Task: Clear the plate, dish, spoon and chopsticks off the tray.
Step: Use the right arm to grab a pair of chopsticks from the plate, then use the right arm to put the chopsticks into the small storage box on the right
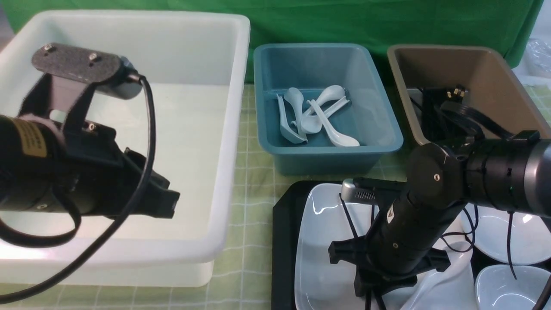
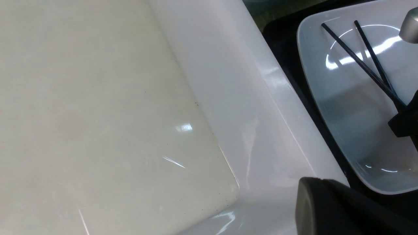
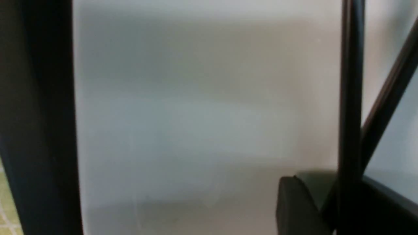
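Observation:
The large white plate (image 1: 318, 241) lies on the black tray (image 1: 284, 224) at the front right. The black chopsticks (image 1: 349, 217) slant across the plate and meet at my right gripper (image 1: 370, 297), which points down over the plate and is partly open around them. In the right wrist view both chopsticks (image 3: 351, 81) run between the fingers (image 3: 294, 202) above the plate (image 3: 196, 114). A white curved piece that looks like the spoon (image 1: 443, 280) lies on the plate, partly hidden by the right arm. Two small white dishes (image 1: 503, 237) sit on the tray's right side. My left gripper (image 1: 170, 202) is shut and empty over the white tub (image 1: 193, 129).
A teal tub (image 1: 387, 129) behind the tray holds several white spoons. A brown tub (image 1: 495, 86) at the back right holds black chopsticks. The white tub's wall (image 2: 261, 98) stands close beside the tray (image 2: 277, 32) and plate (image 2: 346, 114).

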Motion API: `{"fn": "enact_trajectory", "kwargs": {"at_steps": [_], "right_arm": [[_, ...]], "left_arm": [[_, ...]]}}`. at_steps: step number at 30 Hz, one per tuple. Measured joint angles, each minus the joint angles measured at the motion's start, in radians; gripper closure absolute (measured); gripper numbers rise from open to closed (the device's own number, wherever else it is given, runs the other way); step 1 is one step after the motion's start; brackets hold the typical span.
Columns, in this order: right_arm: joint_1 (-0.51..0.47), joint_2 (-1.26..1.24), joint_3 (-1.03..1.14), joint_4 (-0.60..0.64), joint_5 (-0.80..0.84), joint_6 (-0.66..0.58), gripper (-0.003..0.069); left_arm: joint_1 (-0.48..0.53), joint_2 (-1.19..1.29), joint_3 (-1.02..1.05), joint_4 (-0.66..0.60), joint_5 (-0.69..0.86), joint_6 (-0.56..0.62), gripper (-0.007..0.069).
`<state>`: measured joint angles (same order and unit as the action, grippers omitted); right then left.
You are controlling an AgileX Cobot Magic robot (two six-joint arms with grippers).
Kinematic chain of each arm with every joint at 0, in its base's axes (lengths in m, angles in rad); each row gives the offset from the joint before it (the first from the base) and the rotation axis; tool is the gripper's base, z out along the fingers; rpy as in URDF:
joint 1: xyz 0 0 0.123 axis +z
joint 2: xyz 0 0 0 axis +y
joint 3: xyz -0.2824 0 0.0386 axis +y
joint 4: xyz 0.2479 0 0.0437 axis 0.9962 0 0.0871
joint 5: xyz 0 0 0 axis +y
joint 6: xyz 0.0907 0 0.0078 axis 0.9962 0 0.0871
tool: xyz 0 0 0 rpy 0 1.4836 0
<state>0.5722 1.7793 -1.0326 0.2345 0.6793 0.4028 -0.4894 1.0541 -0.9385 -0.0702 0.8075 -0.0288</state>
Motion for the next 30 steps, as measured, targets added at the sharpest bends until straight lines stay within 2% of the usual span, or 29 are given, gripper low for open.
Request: {"fn": "enact_trajectory", "kwargs": {"at_steps": [3, 6, 8, 17, 22, 25, 30], "right_arm": [[0.008, 0.001, -0.001, 0.000, -0.001, -0.001, 0.0412], [0.019, 0.002, -0.001, 0.000, -0.008, -0.009, 0.0487], [0.025, 0.004, -0.001, 0.004, -0.012, -0.024, 0.0571], [0.029, -0.035, 0.000, 0.003, -0.013, -0.055, 0.0585], [0.016, -0.130, -0.034, 0.004, 0.050, -0.090, 0.0585], [-0.038, -0.184, -0.100, 0.006, 0.092, -0.128, 0.0585], [-0.218, -0.201, -0.267, 0.006, 0.148, -0.224, 0.0585]], "left_arm": [[0.000, 0.000, 0.000, 0.000, -0.001, 0.006, 0.0622], [0.000, 0.000, 0.000, 0.000, -0.002, 0.006, 0.0622], [0.000, 0.000, 0.000, -0.001, -0.002, 0.006, 0.0622], [0.000, 0.000, 0.000, -0.001, -0.002, 0.008, 0.0622], [0.000, 0.000, 0.000, -0.002, -0.012, 0.011, 0.0622], [0.000, 0.000, 0.000, -0.038, -0.060, 0.060, 0.0622], [0.000, 0.014, 0.000, -0.325, -0.207, 0.355, 0.0622]]}}
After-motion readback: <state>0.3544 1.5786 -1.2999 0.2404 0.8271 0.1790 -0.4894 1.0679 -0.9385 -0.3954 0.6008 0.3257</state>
